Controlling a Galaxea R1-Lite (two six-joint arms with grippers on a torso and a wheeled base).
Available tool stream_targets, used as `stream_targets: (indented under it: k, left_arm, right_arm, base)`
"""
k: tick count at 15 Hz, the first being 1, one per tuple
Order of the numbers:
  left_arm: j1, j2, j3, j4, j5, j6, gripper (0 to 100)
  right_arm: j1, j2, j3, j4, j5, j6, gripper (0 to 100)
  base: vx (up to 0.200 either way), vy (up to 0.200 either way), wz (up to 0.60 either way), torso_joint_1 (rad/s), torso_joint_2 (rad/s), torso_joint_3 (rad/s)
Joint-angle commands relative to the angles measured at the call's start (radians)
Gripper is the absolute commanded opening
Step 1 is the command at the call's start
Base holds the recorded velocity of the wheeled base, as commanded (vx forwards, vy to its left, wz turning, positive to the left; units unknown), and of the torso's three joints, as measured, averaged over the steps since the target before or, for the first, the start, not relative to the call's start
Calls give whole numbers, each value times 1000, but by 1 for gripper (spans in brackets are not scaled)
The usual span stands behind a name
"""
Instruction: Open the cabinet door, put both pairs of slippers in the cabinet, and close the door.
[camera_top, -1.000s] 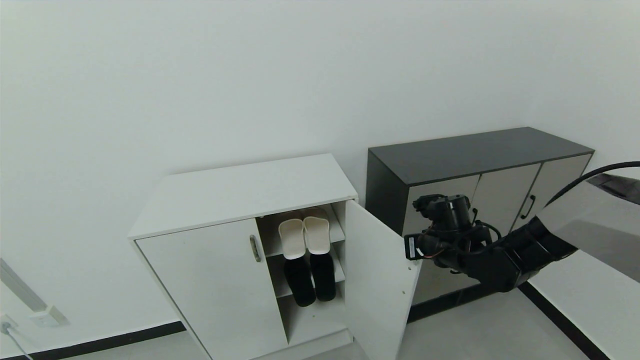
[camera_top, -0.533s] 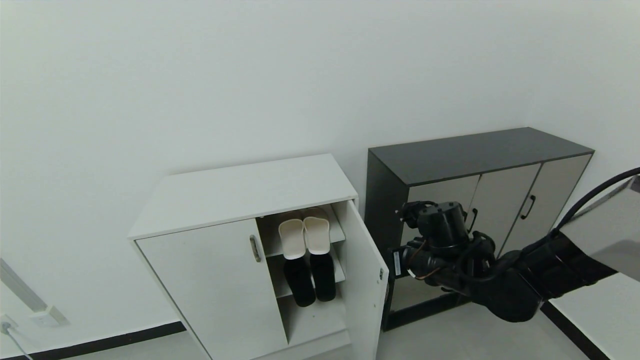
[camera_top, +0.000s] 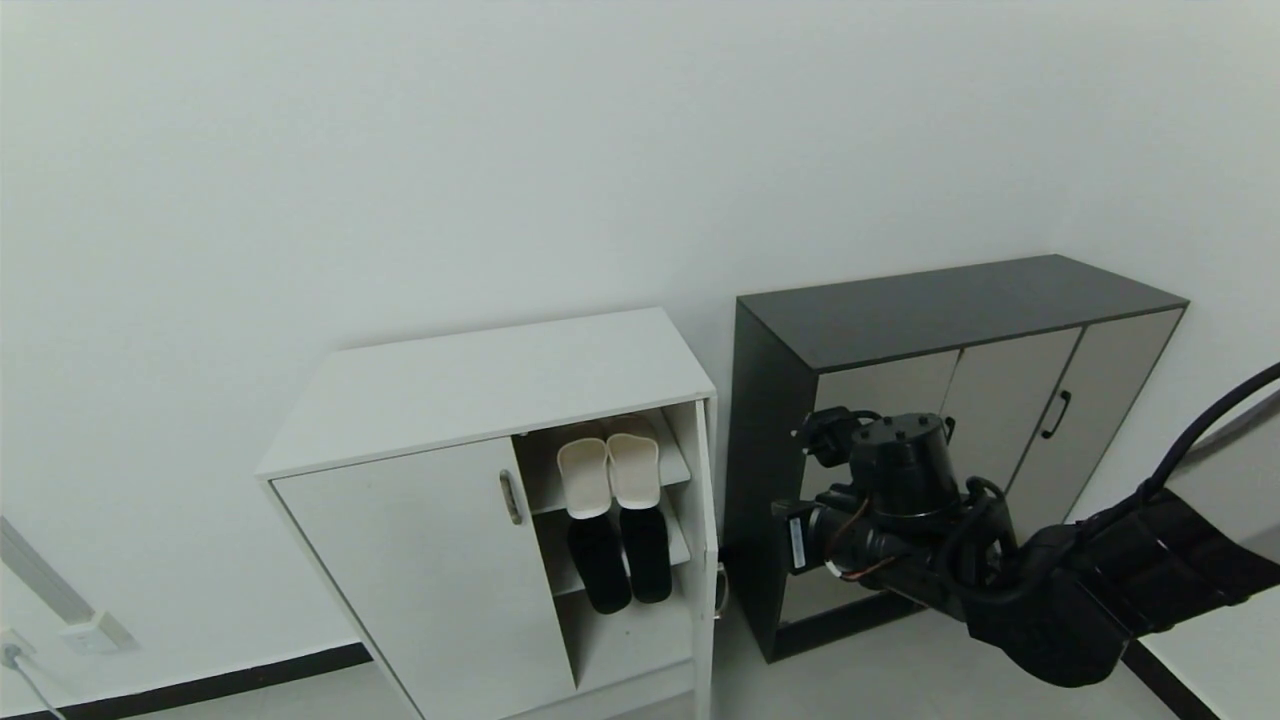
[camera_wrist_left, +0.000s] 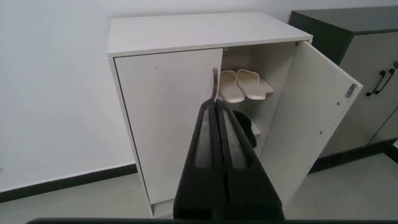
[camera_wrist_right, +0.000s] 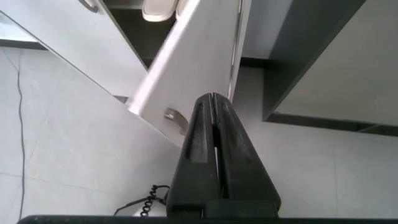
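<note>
Closed right gripper (camera_wrist_right: 214, 98) just beside, perhaps touching, the open cabinet door (camera_wrist_right: 186, 59); 2 slipper pairs (camera_top: 588, 480) inside.

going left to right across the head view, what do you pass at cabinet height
wall socket → closed left door of the white cabinet → door handle → white slippers above black slippers, same column → open right door, seen edge-on → dark cabinet

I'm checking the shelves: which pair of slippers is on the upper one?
The white pair, inside the open half of the cabinet; the black pair lies one level below it.
</note>
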Motion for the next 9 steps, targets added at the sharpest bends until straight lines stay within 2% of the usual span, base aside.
stream_targets:
  k: [1,5,9]
  left_arm:
    - [0,1,0,0,1,0,0]
    - [0,1,0,0,1,0,0]
    - [0,1,0,0,1,0,0]
  right_arm:
    - [4,-2,9,0,1,-4,0]
    - [5,-8,35,-8,62,-10,0]
    - [1,-5,75,-80,93,-36,0]
  base:
    - [0,0,600,2,7,2]
    - [0,0,600,5,7,2]
    - [0,0,0,0,0,0]
